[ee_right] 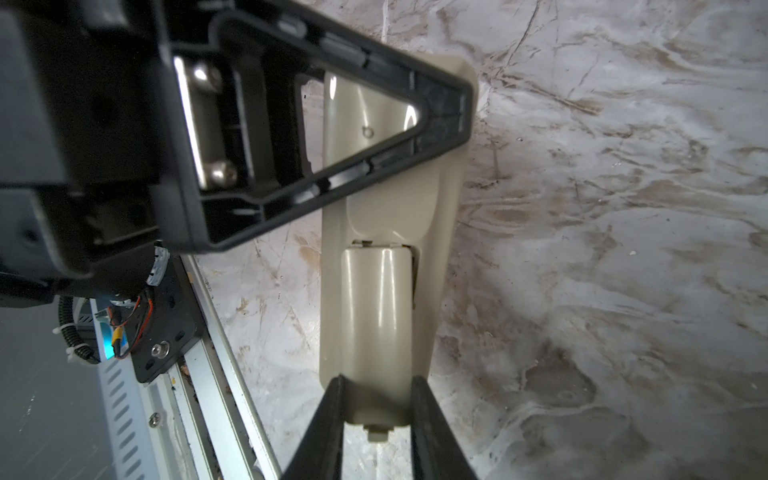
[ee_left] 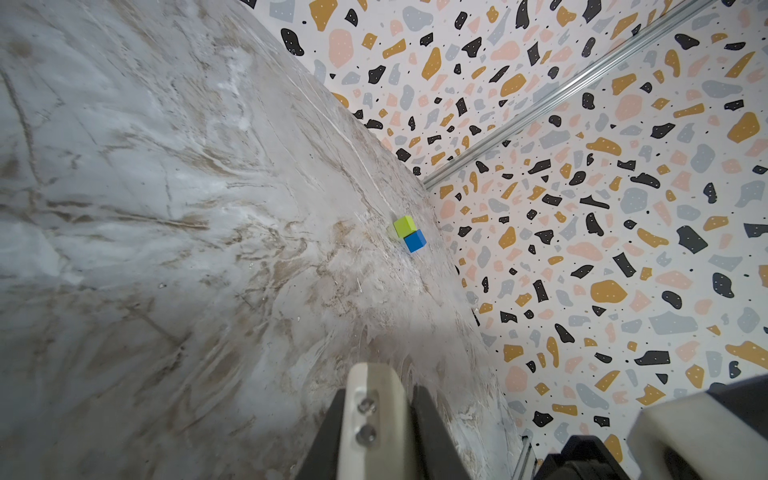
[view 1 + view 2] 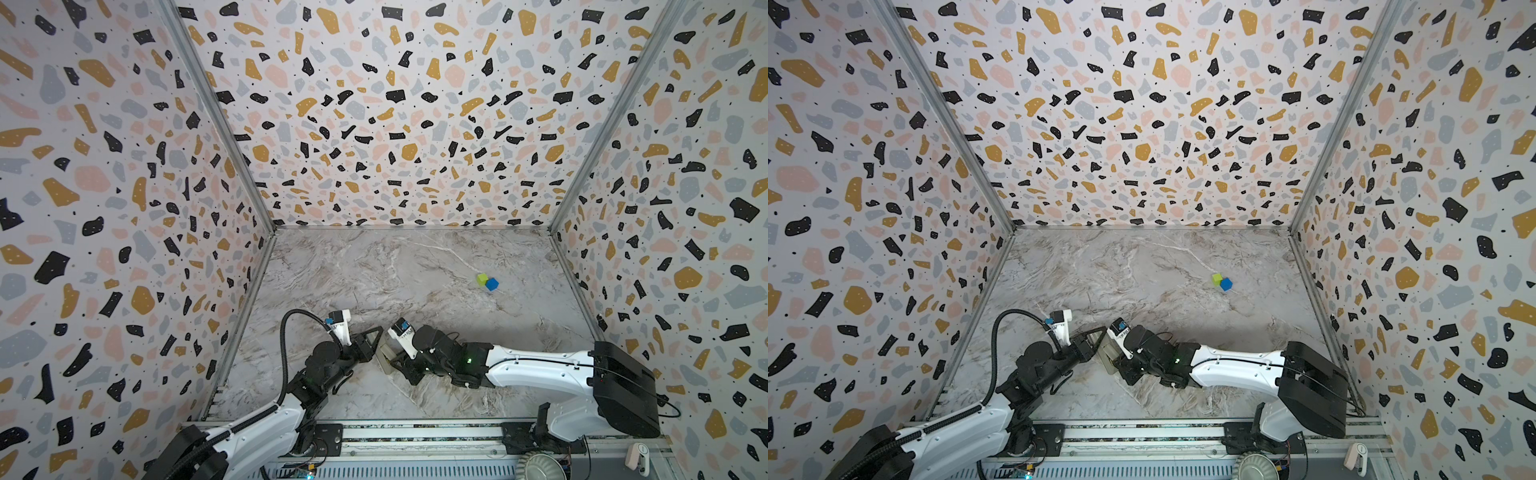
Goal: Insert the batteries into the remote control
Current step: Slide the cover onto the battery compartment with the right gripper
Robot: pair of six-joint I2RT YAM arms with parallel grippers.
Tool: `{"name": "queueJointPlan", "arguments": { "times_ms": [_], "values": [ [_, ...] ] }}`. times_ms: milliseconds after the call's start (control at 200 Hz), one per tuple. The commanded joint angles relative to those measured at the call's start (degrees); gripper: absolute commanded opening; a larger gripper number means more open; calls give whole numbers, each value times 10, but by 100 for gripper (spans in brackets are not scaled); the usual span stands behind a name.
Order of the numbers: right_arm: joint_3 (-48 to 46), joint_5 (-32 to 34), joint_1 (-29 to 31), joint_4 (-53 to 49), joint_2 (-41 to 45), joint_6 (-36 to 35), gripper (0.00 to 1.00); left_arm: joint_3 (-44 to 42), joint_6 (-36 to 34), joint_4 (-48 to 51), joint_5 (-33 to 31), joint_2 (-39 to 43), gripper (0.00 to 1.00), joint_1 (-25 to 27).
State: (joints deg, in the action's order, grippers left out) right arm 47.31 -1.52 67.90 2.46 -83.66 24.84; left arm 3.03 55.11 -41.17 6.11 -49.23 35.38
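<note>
The remote control [image 1: 378, 299] is a slim pale handset, back side up, held low over the marble table near its front middle. On its back lies a rounded battery cover [image 1: 376, 316] with a thin dark gap along one side. My right gripper [image 1: 378, 380] is shut on the cover at one end. At the other end my left gripper [image 2: 379, 390] is shut on the remote's edge [image 2: 376, 415], where two small metal studs show. In both top views the two grippers [image 3: 377, 337] [image 3: 392, 361] meet over the remote [image 3: 385, 353] [image 3: 1109, 351]. The batteries are out of view.
A green cube [image 3: 482, 279] and a blue cube [image 3: 492, 284] touch each other further back on the right. Patterned walls close in the table on three sides. A metal rail [image 3: 415, 432] runs along the front edge, close to the remote.
</note>
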Motion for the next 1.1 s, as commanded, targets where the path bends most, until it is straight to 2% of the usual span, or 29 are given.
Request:
{"name": "queueJointPlan", "arguments": {
  "times_ms": [0, 1096],
  "values": [
    [16, 11, 4, 4, 0, 10, 3, 2, 4, -37, -6, 9, 0, 1],
    [9, 15, 10, 34, -13, 36, 2, -10, 9, -33, -19, 28, 0, 2]
  ]
}}
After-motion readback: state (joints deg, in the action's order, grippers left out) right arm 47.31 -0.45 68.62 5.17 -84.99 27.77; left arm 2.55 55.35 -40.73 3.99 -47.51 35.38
